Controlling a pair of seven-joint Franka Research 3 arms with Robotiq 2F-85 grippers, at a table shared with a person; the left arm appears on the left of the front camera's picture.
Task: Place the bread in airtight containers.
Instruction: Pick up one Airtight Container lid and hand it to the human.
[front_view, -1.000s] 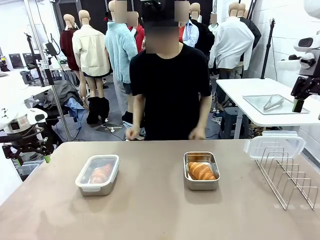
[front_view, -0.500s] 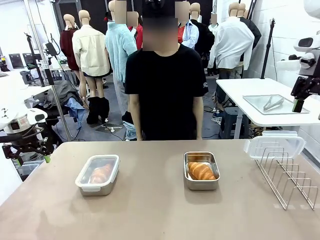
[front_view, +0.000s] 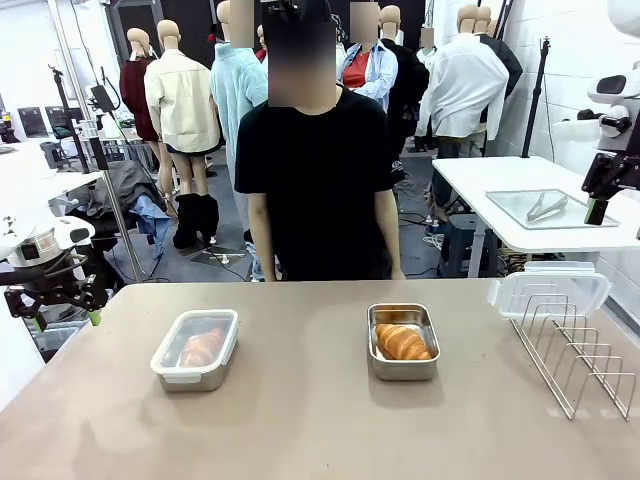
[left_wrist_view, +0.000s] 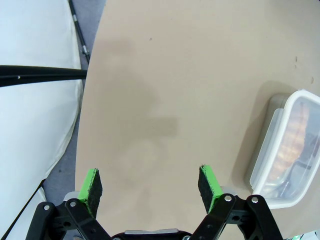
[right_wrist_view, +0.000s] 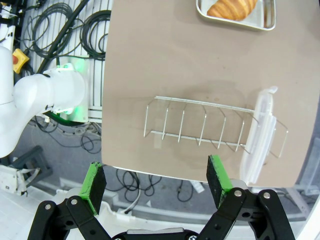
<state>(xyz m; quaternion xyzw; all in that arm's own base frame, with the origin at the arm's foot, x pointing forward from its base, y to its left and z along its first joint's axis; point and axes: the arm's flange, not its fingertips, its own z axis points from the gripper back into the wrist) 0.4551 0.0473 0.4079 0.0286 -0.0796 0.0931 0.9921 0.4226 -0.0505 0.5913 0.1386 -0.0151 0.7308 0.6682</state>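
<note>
Two steel airtight containers sit on the tan table. The left one (front_view: 195, 350) has its clear lid snapped on over a croissant (front_view: 203, 346); it also appears at the right edge of the left wrist view as the lidded container (left_wrist_view: 286, 150). The right container (front_view: 403, 366) is uncovered and holds a croissant (front_view: 402, 342); the right wrist view catches this tin (right_wrist_view: 266, 15) and its bread (right_wrist_view: 232, 7) at the top. My left gripper (front_view: 66, 316) (left_wrist_view: 150, 186) hangs open off the table's left edge. My right gripper (front_view: 598, 208) (right_wrist_view: 156, 181) is open, high at the right.
A wire rack (front_view: 575, 350) (right_wrist_view: 200, 127) stands at the table's right end, with a loose clear lid (front_view: 552, 292) (right_wrist_view: 260, 142) resting on its far end. A person (front_view: 315, 180) stands at the far edge, arms down. A side table with a tray (front_view: 545, 208) is behind.
The person's hands, near the far table edge a second ago, have dropped to their sides, and the person has shifted slightly left. Both arms and both containers are unmoved.
</note>
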